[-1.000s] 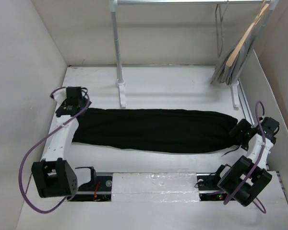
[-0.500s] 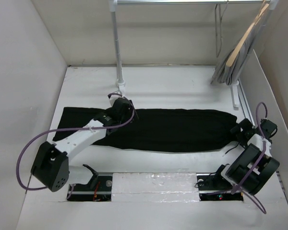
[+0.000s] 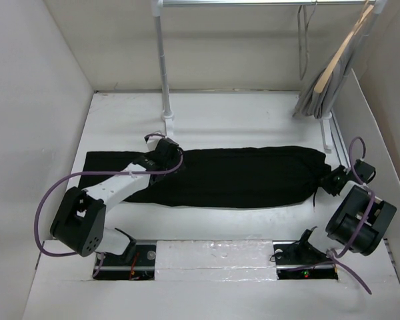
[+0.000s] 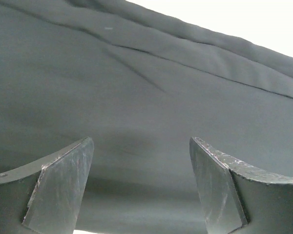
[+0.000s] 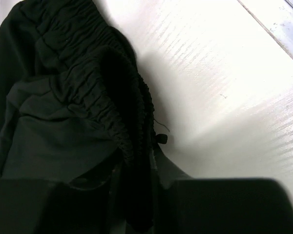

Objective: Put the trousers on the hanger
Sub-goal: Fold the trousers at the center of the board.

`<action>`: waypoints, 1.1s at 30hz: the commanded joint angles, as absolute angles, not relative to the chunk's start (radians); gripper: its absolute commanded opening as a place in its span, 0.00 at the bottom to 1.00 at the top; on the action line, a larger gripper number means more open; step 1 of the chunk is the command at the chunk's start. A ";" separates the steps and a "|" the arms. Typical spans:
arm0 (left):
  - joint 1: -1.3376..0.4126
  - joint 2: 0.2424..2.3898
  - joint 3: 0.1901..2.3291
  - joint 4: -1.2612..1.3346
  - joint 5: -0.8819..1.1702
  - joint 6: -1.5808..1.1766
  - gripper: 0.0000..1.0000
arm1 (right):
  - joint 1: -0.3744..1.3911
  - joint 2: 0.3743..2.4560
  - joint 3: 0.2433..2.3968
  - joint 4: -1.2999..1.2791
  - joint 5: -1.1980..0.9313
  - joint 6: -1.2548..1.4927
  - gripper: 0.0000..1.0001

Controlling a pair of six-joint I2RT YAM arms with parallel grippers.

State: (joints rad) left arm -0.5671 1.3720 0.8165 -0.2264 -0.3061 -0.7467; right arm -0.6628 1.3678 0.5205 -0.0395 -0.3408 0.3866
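Observation:
The black trousers point(image 3: 233, 177) lie flat across the table, legs to the left and gathered waistband point(image 5: 112, 92) to the right. My left gripper point(image 3: 167, 152) hovers open low over the legs; in the left wrist view its fingers point(image 4: 63, 185) stand wide apart with only black cloth point(image 4: 146, 97) below them. At the right end my right gripper point(image 3: 330, 181) is shut on the elastic waistband, whose fold runs down between its dark fingers point(image 5: 139, 195). The thin wire hanger point(image 3: 301, 47) hangs bare from the rail at the back right, far from both grippers.
A pale wooden hanger with grey cloth point(image 3: 333, 67) hangs next to the wire one. The rack's left post point(image 3: 163, 67) stands behind the trousers, its foot point(image 3: 169, 130) close to my left gripper. White walls enclose the table on three sides.
My left arm has swung from the trousers' left end to above the legs, leaving that end flat. The right gripper has shut on the waistband.

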 commanded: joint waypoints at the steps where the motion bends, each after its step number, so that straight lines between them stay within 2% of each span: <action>1: -0.542 1.373 0.776 -0.252 -0.339 -0.756 0.76 | -0.664 1.385 0.480 -0.014 -0.333 0.400 0.07; 4: -0.541 1.373 0.775 -0.253 -0.330 -0.762 0.76 | -0.664 1.315 0.497 -0.028 -0.325 0.381 0.01; 6: -0.561 1.373 0.782 -0.256 -0.313 -0.756 0.76 | -0.673 1.232 0.575 -0.145 -0.266 0.330 0.00; 7: -0.581 1.376 0.793 -0.253 -0.314 -0.755 0.76 | -0.673 1.127 0.604 -0.188 -0.240 0.313 0.00; 10: -0.698 1.407 0.849 -0.264 -0.304 -0.758 0.75 | -0.664 0.958 0.737 -0.383 -0.190 0.269 0.00; 16: -0.958 1.563 1.003 -0.311 -0.296 -0.796 0.75 | -0.580 0.870 0.873 -0.504 -0.191 0.200 0.00; 19: -1.049 1.649 1.106 -0.313 -0.269 -0.813 0.75 | -0.526 0.873 1.024 -0.615 -0.108 0.127 0.00; 22: -1.095 1.695 1.208 -0.344 -0.262 -0.818 0.76 | -0.467 0.906 1.172 -0.649 -0.139 0.087 0.00; 26: -1.065 1.640 1.302 -0.406 -0.331 -0.813 0.76 | -0.312 0.899 1.172 -0.587 -0.258 0.147 0.00; 28: -1.002 1.527 1.354 -0.480 -0.385 -0.784 0.76 | -0.143 0.873 1.117 -0.516 -0.221 0.225 0.00; 30: -0.852 1.368 1.376 -0.474 -0.396 -0.709 0.76 | 0.051 0.885 1.109 -0.485 -0.157 0.303 0.00; 33: -0.627 1.220 1.432 -0.455 -0.284 -0.632 0.76 | 0.268 0.969 1.140 -0.407 -0.030 0.392 0.00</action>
State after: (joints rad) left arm -0.8051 1.4311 1.3334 -0.4290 -0.2817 -0.7208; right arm 0.1295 0.9287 1.1110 -0.5484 -0.1417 0.2684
